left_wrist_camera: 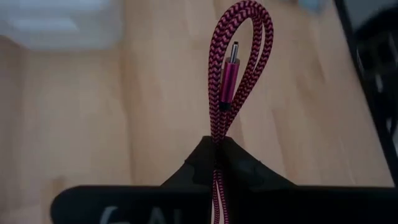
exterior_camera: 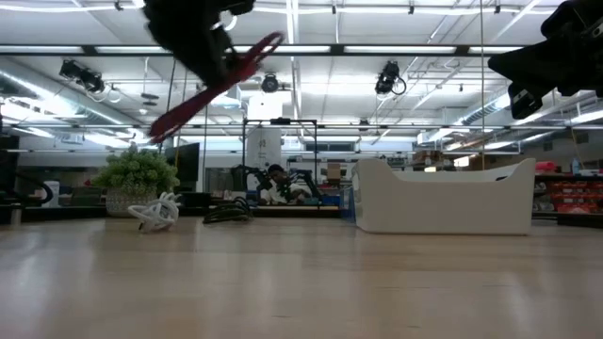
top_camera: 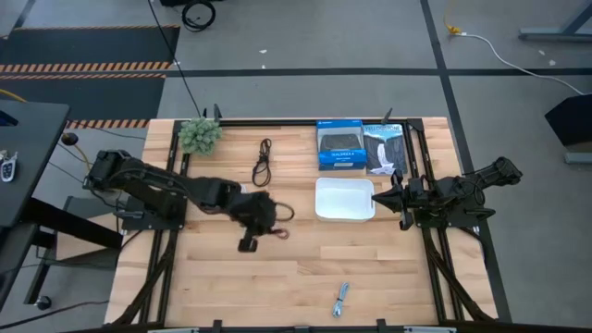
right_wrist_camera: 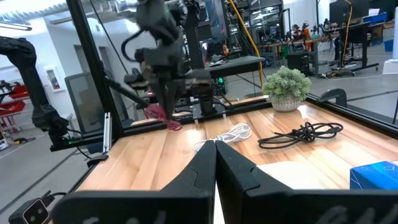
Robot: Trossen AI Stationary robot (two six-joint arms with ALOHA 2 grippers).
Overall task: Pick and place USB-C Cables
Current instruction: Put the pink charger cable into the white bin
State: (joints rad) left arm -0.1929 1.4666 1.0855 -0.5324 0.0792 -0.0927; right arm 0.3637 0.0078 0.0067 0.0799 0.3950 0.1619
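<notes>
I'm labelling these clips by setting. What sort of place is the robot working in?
Most likely a robotics lab or industrial workshop: a wooden table stands on a concrete floor with hazard striping, and beyond it are open ceilings with strip lights and more workbenches with people.

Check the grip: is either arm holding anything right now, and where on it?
The left pincer holds the red cable, pinched low on its folded loop, lifted off the table. The right pincer is shut and empty beside the tray.
</notes>
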